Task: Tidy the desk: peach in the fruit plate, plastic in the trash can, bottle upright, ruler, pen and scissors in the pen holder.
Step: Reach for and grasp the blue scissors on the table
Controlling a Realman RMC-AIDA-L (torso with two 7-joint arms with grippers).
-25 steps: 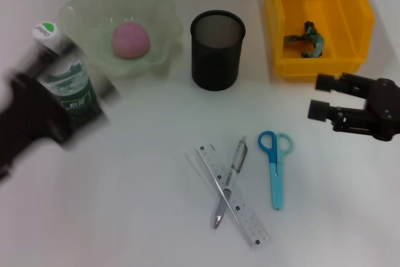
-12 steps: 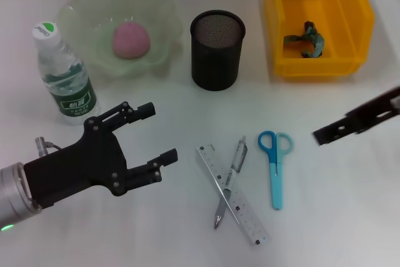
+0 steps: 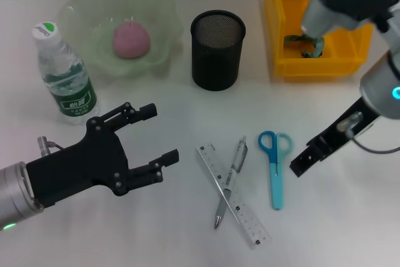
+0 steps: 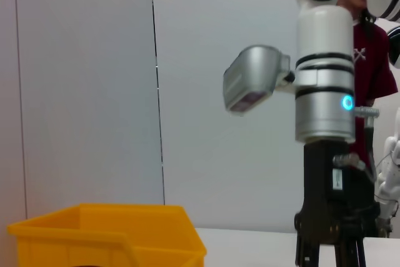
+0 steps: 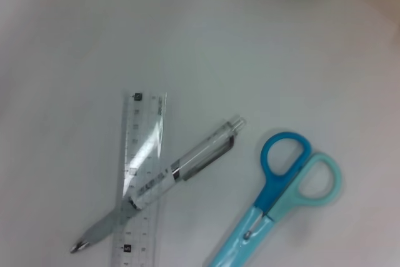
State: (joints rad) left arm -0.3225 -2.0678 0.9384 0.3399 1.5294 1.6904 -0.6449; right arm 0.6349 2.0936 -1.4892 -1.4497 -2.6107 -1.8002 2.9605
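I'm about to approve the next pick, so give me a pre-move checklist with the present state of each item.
1. Peach in fruit plate: ok.
2. Plastic in trash can: ok.
3. Bottle upright: ok.
4. Ruler, pen, scissors in pen holder: not ok, all on the desk, pen lying across the ruler.
5. Left tool open and empty: ok.
6. Right tool open, beside the scissors: ok.
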